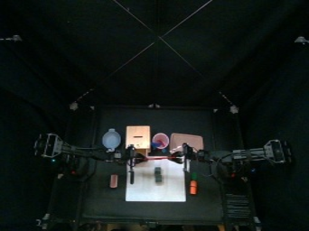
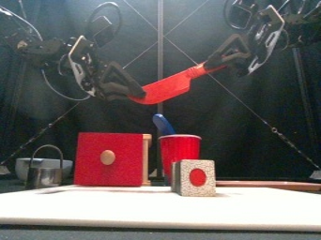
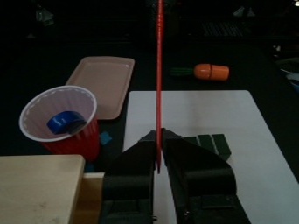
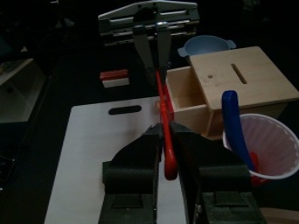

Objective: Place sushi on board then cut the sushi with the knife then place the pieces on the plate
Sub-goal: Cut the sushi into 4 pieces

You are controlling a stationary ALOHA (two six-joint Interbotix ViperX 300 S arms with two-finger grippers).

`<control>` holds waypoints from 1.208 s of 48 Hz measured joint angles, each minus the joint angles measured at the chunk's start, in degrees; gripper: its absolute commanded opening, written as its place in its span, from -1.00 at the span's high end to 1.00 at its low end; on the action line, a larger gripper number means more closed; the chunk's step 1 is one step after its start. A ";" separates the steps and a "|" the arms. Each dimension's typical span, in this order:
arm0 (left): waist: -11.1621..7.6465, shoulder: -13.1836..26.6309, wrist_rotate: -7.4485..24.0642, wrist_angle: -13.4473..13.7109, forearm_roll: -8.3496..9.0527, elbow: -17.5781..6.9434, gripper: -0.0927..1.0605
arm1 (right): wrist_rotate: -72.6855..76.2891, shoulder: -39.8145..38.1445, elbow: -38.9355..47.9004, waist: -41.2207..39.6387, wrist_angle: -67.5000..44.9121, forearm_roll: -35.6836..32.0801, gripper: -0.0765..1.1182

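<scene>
My left gripper [image 2: 122, 91], left of centre in the front view, is clamped on the blade end of the red knife [image 2: 175, 86]. My right gripper [image 2: 230, 64], higher and to the right, pinches the handle. The knife hangs slanted in the air between them, above the white board [image 2: 100, 211]. The sushi [image 2: 192, 176] sits on the board at lower centre, in front of the red cup [image 2: 179, 150]. The pink plate [image 3: 103, 79] lies at the upper left of the left wrist view, just beside the cup.
</scene>
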 measured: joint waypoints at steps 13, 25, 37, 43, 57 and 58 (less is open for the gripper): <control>-3.52 0.09 -0.35 1.76 0.62 0.00 0.09 | 0.09 2.37 0.00 -0.26 4.31 1.93 -0.01; -4.75 2.02 -0.26 1.76 -0.26 -2.20 0.09 | 0.09 3.52 -0.79 -0.26 16.35 2.99 -0.01; -5.19 4.75 -0.35 1.76 -0.35 -3.96 0.09 | -0.09 3.60 -1.05 -1.14 19.42 2.02 -0.01; -5.63 5.62 -0.35 1.76 -0.44 -4.04 0.09 | -0.09 3.60 -1.05 -1.67 19.78 1.41 0.01; -7.65 7.56 -0.35 1.76 -1.93 -4.92 0.12 | -0.35 3.52 -1.58 -1.93 22.06 -0.62 0.11; -7.65 7.73 -0.35 1.76 -2.11 -5.01 0.12 | -0.35 3.52 -1.49 -2.02 22.15 -0.62 0.12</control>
